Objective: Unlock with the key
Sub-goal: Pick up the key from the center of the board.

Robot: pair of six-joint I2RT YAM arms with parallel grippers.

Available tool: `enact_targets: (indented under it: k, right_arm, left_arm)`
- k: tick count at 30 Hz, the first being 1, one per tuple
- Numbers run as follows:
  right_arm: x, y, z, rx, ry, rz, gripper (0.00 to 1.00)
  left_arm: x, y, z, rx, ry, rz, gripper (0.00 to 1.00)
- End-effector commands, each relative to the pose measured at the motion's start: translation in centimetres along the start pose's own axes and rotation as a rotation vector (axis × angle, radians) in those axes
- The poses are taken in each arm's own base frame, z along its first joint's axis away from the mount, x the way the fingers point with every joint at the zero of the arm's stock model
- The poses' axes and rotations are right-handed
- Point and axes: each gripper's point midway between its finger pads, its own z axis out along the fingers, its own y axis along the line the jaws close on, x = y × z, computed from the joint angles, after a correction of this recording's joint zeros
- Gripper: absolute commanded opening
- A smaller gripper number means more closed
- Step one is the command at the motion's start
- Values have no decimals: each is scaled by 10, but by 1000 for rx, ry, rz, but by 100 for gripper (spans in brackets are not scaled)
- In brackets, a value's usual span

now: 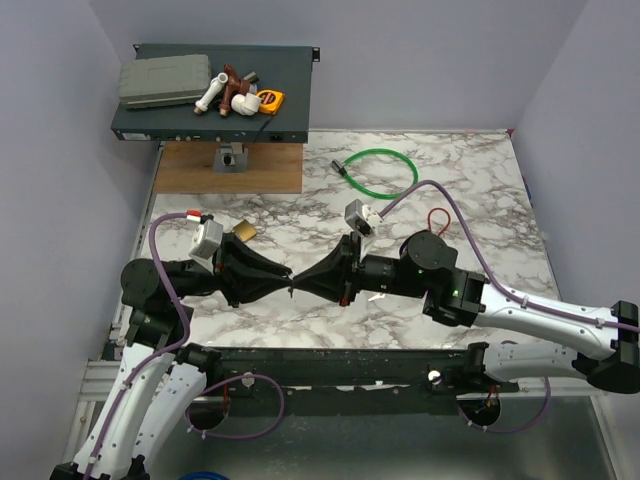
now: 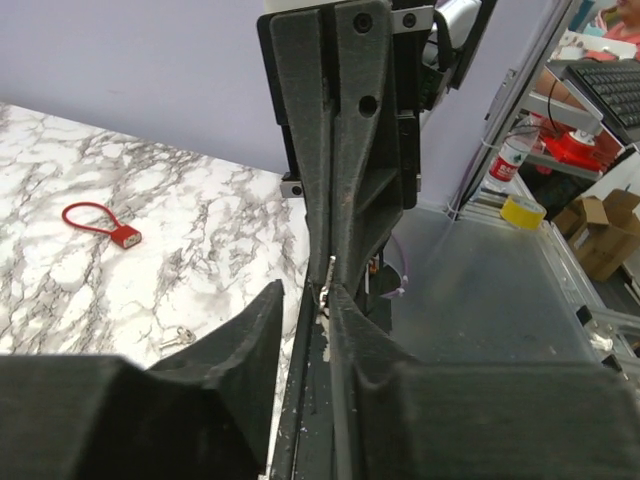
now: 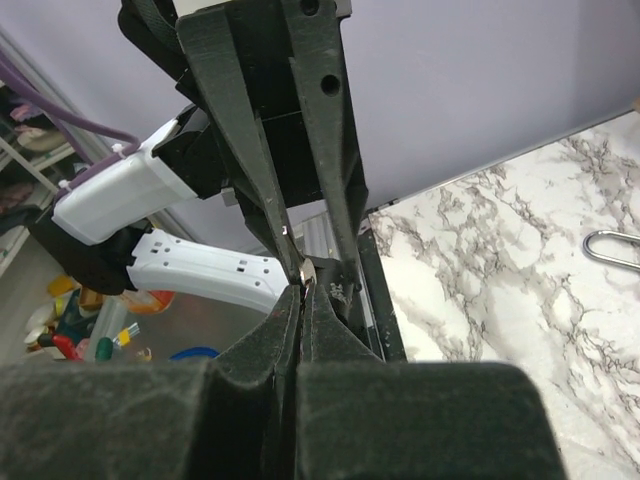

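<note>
Between the meeting tips, the key [image 3: 306, 272] is being pinched by the closed right claw [image 3: 300, 296], its long axis seemingly being pointed into the narrowly parted left claw [image 2: 308, 293].

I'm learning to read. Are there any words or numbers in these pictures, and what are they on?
No text can be read.
The red bottle label: too blurred.
The yellow tape measure: too small.
The black rack box: front markings too small.
</note>
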Motion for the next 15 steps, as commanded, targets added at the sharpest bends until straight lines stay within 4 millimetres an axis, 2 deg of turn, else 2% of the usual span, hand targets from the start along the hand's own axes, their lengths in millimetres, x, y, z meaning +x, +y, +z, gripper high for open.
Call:
enact_targets:
  k: [1, 6, 13, 15]
  right_arm:
    - [11, -11, 10, 73, 81, 36, 1]
    - [22, -16, 10, 96, 133, 51, 1]
    - [17, -24, 0, 163, 115, 46, 1]
    - [16, -29, -3, 191, 108, 46, 1]
  left_arm:
    - [11, -1, -1, 29, 26, -16, 29]
    - [16, -2, -1, 48, 43, -21, 32]
    - [19, -18, -5, 121, 78, -10, 31]
    - [20, -22, -6, 146, 88, -11, 28]
